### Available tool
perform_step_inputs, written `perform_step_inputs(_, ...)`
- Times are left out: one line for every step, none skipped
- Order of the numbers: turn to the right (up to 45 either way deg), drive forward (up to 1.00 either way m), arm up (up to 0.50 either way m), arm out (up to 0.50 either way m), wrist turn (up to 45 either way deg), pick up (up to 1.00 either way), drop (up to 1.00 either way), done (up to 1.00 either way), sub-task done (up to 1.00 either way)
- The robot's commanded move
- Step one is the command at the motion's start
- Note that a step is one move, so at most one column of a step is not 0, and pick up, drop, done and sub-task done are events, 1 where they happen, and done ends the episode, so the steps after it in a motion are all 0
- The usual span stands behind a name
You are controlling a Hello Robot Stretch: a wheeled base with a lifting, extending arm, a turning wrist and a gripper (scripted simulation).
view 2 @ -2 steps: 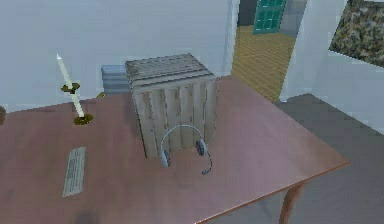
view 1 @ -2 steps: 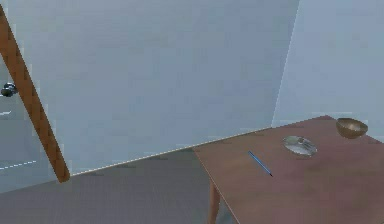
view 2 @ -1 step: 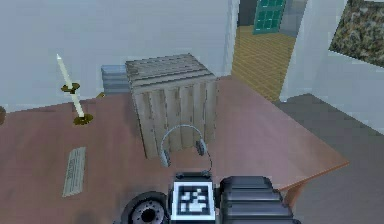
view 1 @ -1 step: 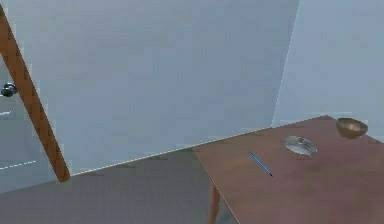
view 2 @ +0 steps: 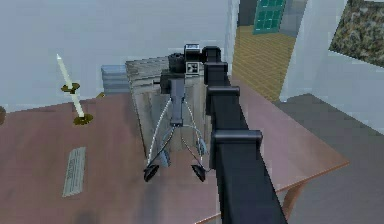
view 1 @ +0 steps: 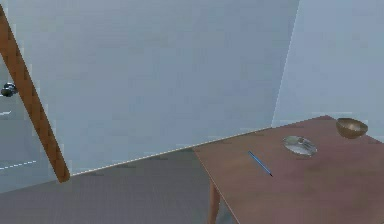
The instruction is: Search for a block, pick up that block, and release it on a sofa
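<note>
Markings: two small white squares with black marks sit at the far end of the arm; I cannot read them as writing.
Claw: the claw shows over the worktop, its thin fingers pointing down the picture. I cannot tell whether they are apart or together. I also cannot tell whether anything is held, since a grey boxy thing stands behind the claw's body.
Block: I cannot tell where it is. That grey boxy thing at the worktop's far edge is the nearest shape to one, but too vague for me to name.
Also on the worktop: a white candle upright in a low holder, and a flat grey slab lower in the picture, details unclear.
Hidden: the arm covers a strip of the worktop on the arm side view's right.
Cut off: a framed picture at the top right corner, and a teal thing beyond a doorway.
Forward view: a brown worktop carries a thin blue stick, a pale round dish and a brownish bowl. I cannot tell whether it is the same worktop.
Left edge: a wooden door frame, with a round door handle in view.
</note>
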Motion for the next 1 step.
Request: perform_step_inputs(0.0,0.0,0.0,0.0,45.0,0.0,0.0,0.0,0.0)
